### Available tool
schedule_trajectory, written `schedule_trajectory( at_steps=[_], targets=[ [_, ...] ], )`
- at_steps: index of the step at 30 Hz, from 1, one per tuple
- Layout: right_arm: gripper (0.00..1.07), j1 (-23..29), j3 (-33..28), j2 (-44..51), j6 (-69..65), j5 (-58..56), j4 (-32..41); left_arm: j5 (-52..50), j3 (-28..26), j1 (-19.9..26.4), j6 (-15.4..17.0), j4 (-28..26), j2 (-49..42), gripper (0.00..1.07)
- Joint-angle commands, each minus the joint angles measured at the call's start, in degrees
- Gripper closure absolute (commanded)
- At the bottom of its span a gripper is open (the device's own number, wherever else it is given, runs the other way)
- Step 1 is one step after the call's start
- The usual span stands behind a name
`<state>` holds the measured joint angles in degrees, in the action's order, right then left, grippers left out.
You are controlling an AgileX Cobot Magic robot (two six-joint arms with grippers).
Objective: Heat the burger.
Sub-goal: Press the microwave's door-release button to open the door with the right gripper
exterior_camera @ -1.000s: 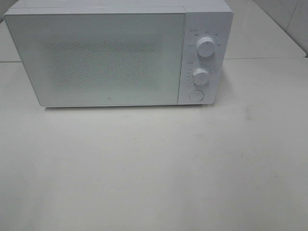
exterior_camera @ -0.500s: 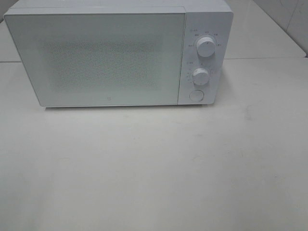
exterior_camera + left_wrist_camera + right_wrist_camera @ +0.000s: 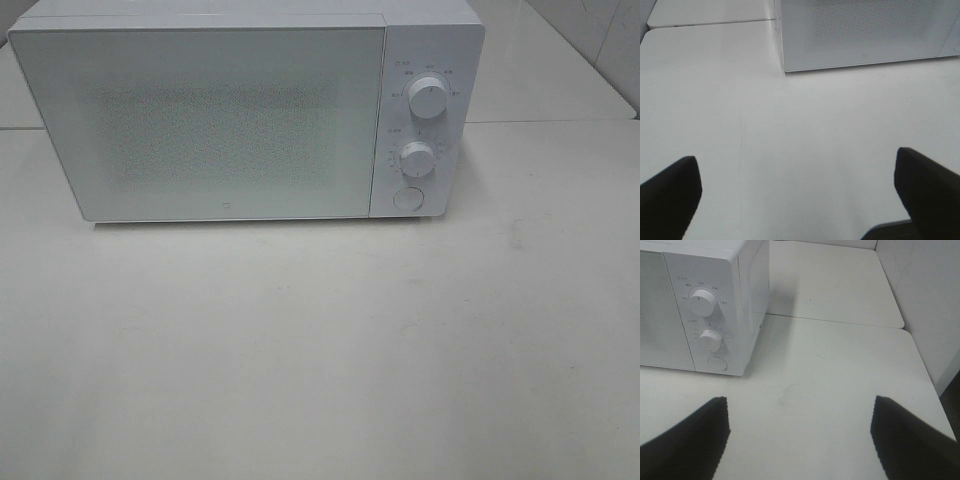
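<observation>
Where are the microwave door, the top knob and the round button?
door (image 3: 215, 125), high view, middle of its panel.
top knob (image 3: 430, 97), high view, centre of its face.
button (image 3: 408, 198), high view, its centre.

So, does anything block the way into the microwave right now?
Yes: the microwave door is shut across the front, so the inside is closed off. No burger shows in any view. The left end effector and the right end effector stand open and empty.

microwave (image 3: 200, 120) at back of table (image 3: 320, 350), knobs (image 3: 430, 98) on its right
</observation>
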<state>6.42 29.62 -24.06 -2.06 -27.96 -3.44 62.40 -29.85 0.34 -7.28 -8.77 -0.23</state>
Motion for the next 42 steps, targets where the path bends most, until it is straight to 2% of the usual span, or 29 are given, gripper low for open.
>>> schedule_trajectory(
  at_steps=[1,23,25,29,31,35,38,40,42],
  targets=[
    [0.31,-0.29,0.29,-3.15,0.06,3.38,-0.29,-0.80,0.17,0.11,0.23,-0.29,-0.92,0.09],
    [0.31,-0.23,-0.06,-34.61,-2.46,35.52,-0.11,-0.80,0.17,0.11,0.23,-0.29,-0.92,0.09],
    [0.31,-0.23,-2.29,-37.82,-2.46,43.37,-0.11,-0.80,0.17,0.11,0.23,-0.29,-0.92,0.09],
    [0.31,-0.23,-3.95,-39.76,-2.46,49.33,-0.11,-0.80,0.17,0.11,0.23,-0.29,-0.92,0.09],
    [0.31,-0.23,-6.99,-43.49,-2.46,57.87,0.11,-0.80,0.17,0.11,0.23,-0.29,-0.92,0.09],
    [0.31,-0.17,-8.59,-45.89,-2.12,61.65,0.17,-0.80,0.17,0.11,0.23,-0.29,-0.92,0.09],
    [0.31,2.01,-10.14,-48.76,0.00,66.29,3.95,-0.80,0.17,0.11,0.23,-0.29,-0.92,0.09],
    [0.31,5.90,-11.57,-51.80,4.70,71.96,10.03,-0.80,0.17,0.11,0.23,-0.29,-0.92,0.09],
    [0.31,7.45,-11.86,-52.94,6.59,73.74,12.38,-0.80,0.17,0.11,0.23,-0.29,-0.92,0.09]
  ],
)
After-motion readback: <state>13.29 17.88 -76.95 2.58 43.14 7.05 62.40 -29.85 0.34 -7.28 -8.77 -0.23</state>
